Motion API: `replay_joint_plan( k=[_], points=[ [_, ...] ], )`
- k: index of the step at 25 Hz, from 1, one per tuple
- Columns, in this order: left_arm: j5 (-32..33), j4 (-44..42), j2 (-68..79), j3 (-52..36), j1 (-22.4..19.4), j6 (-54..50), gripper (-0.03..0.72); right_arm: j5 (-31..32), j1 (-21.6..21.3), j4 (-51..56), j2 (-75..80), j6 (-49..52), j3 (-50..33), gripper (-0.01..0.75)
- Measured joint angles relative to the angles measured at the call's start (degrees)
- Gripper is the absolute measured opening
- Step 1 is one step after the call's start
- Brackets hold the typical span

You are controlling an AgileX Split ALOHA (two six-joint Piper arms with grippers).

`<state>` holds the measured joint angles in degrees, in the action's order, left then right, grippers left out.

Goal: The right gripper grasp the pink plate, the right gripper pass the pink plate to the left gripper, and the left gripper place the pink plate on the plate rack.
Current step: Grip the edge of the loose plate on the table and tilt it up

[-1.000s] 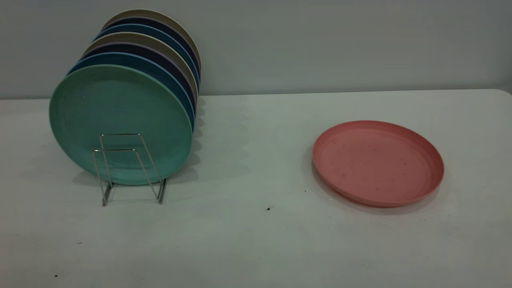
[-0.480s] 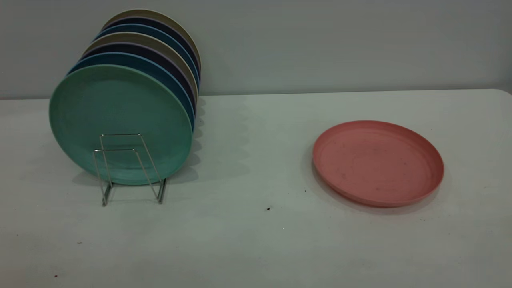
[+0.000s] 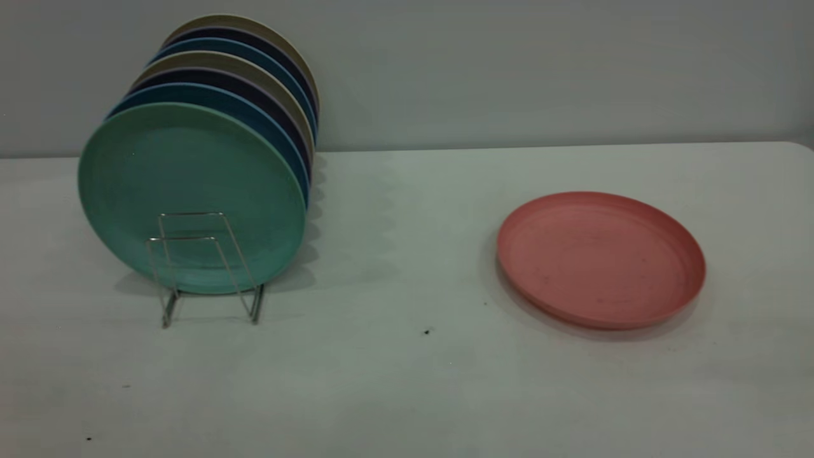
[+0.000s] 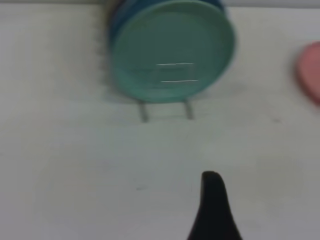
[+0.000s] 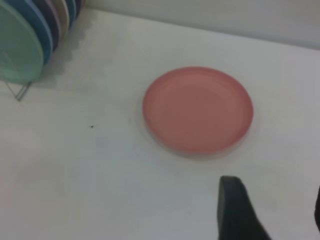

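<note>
On the pale counter (image 3: 394,394), right side: round salmon-pink matte plate (image 3: 601,257) lying flat, ungrasped, well apart from the silver wire plate rack (image 3: 206,267); right gripper (image 5: 272,210) fingers apart, left gripper (image 4: 215,210) open; all steps pending.

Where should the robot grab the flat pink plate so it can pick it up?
Probably by the low raised rim of the round salmon-pink plate, on the edge facing the right gripper. The plate lies flat on the white table, so only the rim sticks up; one finger would likely go inside the rim and one outside, coming from above.
</note>
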<state>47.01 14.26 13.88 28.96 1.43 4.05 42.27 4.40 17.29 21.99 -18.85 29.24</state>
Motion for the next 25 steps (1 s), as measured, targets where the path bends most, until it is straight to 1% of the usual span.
replay_joint_plan(
  k=[4,7,12,16,20,25],
  points=[
    [-4.3,8.8,7.7,0.0,0.0,6.8,0.563,-2.0,0.0,0.5,6.7,-0.9,0.0,0.404],
    [-5.6,15.2,13.3,0.0,0.0,12.3,0.563,-2.5,0.0,3.6,11.7,-2.2,0.0,0.406],
    [-8.2,24.2,21.6,0.0,0.0,20.7,0.563,-2.9,0.0,12.5,21.2,-9.0,0.0,0.406],
    [-10.3,30.0,26.7,0.0,0.0,25.5,0.563,-4.7,0.0,22.6,31.5,-16.6,1.7,0.406],
    [-11.0,33.0,31.4,1.2,0.0,28.7,0.563,-5.7,0.0,30.3,43.8,-23.8,6.3,0.406],
    [-11.5,33.8,36.9,5.5,0.0,30.3,0.563,-5.7,0.0,34.2,58.1,-29.3,12.6,0.406]
  ],
)
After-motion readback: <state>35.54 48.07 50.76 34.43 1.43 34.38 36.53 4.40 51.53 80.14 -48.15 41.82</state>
